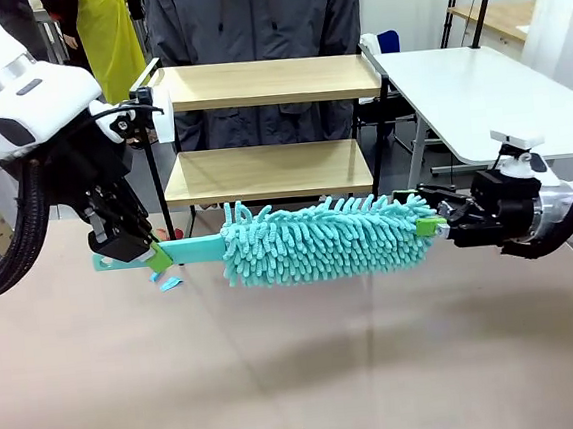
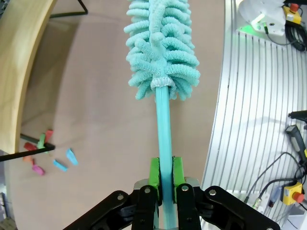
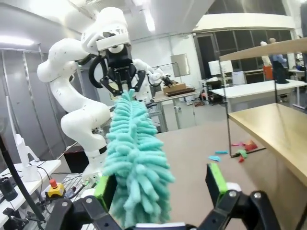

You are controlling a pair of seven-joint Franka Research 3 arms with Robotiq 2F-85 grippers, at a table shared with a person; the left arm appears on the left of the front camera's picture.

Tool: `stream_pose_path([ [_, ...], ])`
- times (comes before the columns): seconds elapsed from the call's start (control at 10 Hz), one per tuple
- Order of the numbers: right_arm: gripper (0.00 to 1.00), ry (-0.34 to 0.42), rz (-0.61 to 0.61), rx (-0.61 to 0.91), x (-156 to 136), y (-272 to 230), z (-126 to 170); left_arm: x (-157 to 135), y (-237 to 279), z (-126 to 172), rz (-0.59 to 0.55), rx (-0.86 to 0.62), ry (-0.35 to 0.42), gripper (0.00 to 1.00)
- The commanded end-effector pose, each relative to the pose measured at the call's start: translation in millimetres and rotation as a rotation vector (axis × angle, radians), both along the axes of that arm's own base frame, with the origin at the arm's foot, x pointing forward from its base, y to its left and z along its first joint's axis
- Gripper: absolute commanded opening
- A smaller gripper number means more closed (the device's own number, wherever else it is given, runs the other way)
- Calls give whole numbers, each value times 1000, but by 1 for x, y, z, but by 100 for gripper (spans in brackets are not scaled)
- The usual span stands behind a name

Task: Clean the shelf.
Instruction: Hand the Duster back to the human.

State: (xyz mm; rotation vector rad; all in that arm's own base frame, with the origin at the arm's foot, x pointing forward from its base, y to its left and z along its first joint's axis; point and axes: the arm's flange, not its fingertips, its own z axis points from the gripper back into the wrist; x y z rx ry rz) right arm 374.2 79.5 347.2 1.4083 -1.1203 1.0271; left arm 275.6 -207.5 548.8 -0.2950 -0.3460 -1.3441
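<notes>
The left claw [image 1: 148, 255] pinched the teal handle of a fluffy duster [image 1: 324, 239], held level above the desk [image 1: 300, 374]. Behind it, on the desk, stood the shelf [image 1: 273, 170]. The right claw [image 1: 436, 223] was spread around the duster's tip.

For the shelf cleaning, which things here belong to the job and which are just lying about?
Job:
shelf
teal duster, handle clamped in left gripper
right gripper, open around duster tip

Lying about:
small coloured scraps on the table by a shelf leg
</notes>
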Motion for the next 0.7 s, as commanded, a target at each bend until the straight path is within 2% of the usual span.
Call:
stream_pose_path([
  [0.0,100,9,33,32,-69,27,3,-1,-1,2,16,-10,-2,13],
  [0.6,100,27,120,-15,-81,66,-4,-1,-1,2,16,-10,-2,13],
])
